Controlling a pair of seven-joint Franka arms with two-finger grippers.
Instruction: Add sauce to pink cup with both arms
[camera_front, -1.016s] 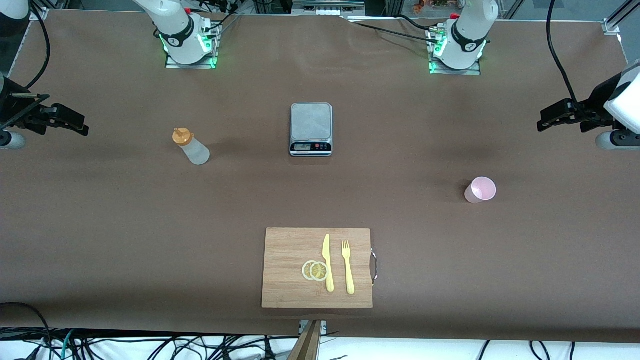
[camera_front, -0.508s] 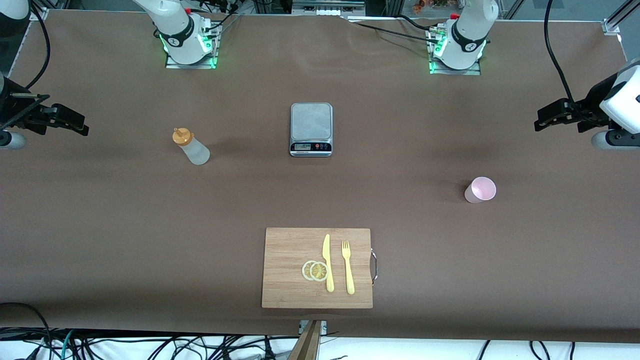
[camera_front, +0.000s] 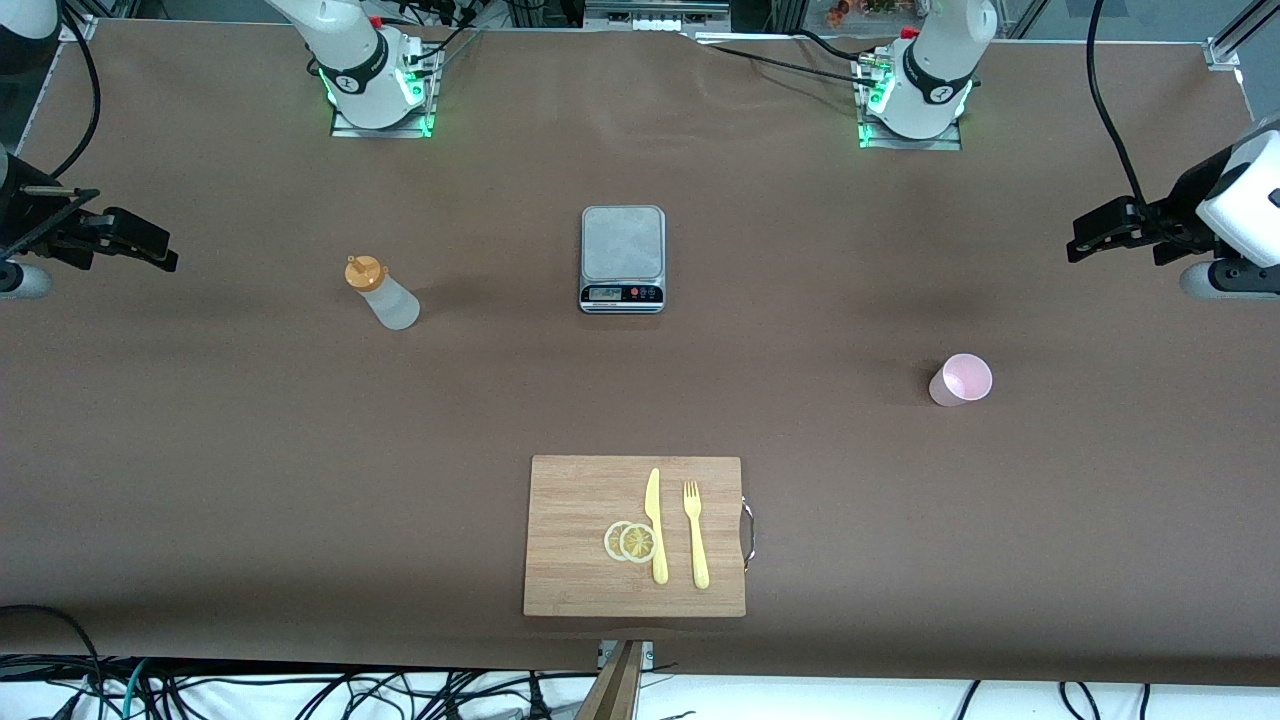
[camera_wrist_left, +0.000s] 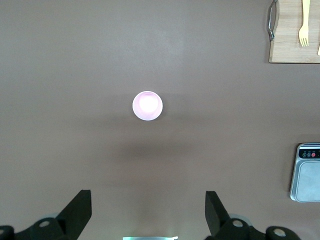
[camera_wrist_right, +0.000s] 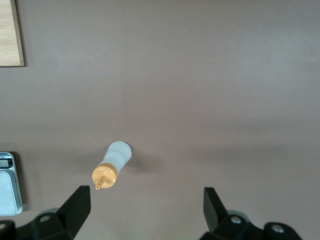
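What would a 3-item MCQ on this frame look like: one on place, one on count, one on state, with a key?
1. Where does the sauce bottle stand?
A. on the cutting board
B. on the brown table, toward the right arm's end
C. on the scale

2. How many lemon slices lie on the cutting board?
A. two
B. four
C. none

3. What state is the left pincer in?
A. shut on the pink cup
B. shut on the fork
C. open, holding nothing

Key:
1 B, it stands on bare table beside the scale, at the right arm's end.
2 A, two overlapping slices lie beside the knife.
3 C, its fingers stand wide apart, with the pink cup untouched on the table.
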